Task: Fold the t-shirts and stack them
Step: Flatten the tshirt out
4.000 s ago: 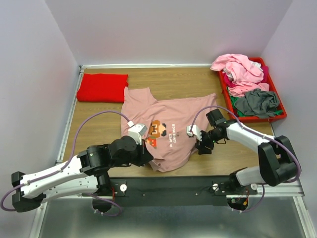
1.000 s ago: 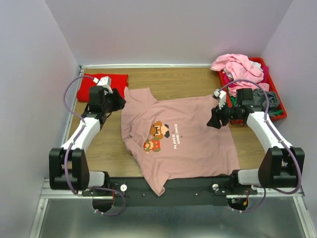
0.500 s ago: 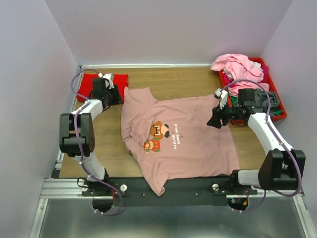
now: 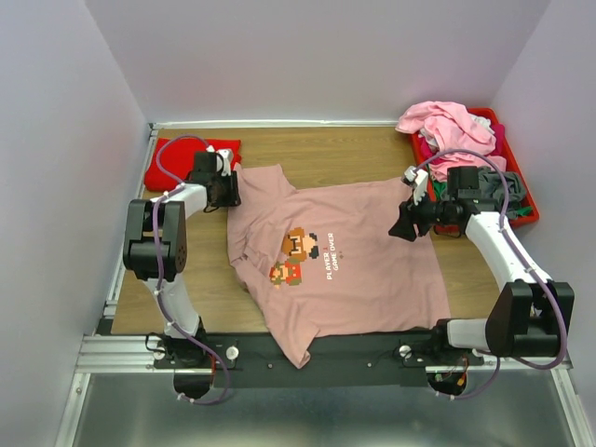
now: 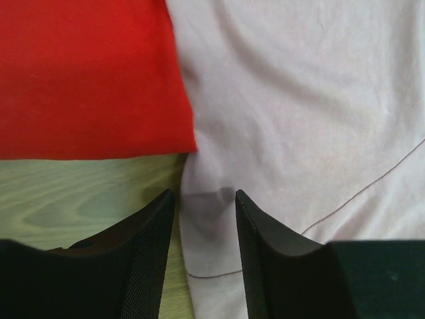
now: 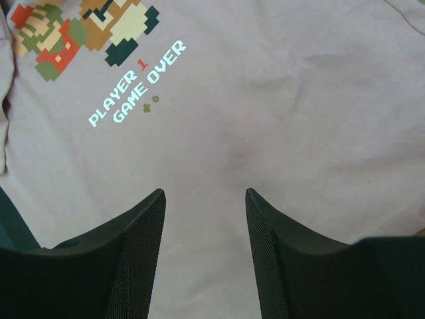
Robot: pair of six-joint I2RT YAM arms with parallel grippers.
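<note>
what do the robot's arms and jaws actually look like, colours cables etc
Both the left arm and right arm have white link shells with chunky black joints and black wrist ends. A thin purple-grey cable loops loosely outside each arm. Up close, the jaws are two matte black tapering fingers with a fine mesh-like texture on their inner faces.

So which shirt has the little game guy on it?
On the wooden table, a dusty-pink fabric t-shirt lies spread flat in the middle. A folded bright red t-shirt is at its far-left corner, a red plastic bin of crumpled clothes to its right. Only the pink one is spread open, showing a pixel game-character print.
</note>
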